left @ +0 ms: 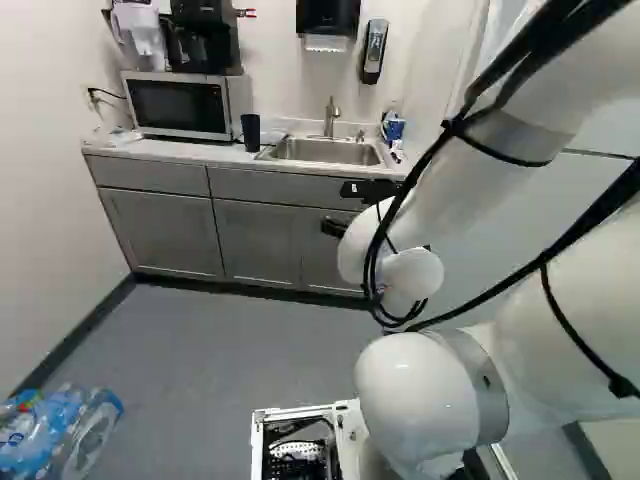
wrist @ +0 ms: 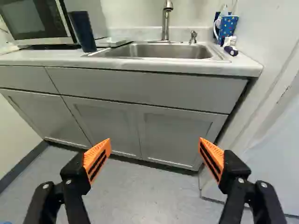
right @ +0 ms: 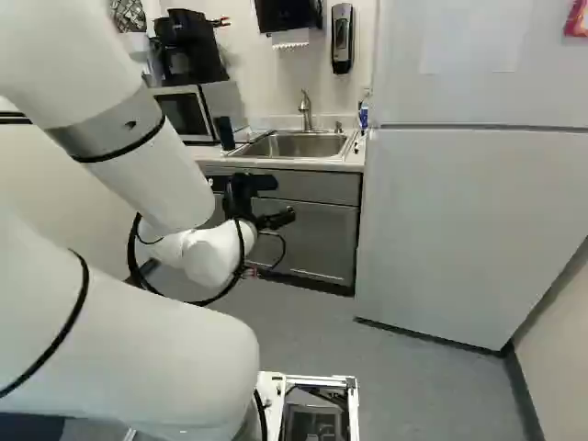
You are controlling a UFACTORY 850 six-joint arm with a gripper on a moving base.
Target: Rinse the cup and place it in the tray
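The black two-fingered gripper (wrist: 154, 143) hangs spread and empty. The tall dark-blue cup (wrist: 82, 31) stands upright on the white counter (wrist: 42, 57), beside the steel sink (wrist: 154, 51) – too low an approach could strike the counter's edge, a sideways nudge topple the cup.

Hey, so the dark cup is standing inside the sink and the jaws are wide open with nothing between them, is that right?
Not quite: the dark cup isn't inside the sink. The wrist view shows it standing on the counter, between the microwave and the sink. The jaws are indeed wide open with nothing between them.
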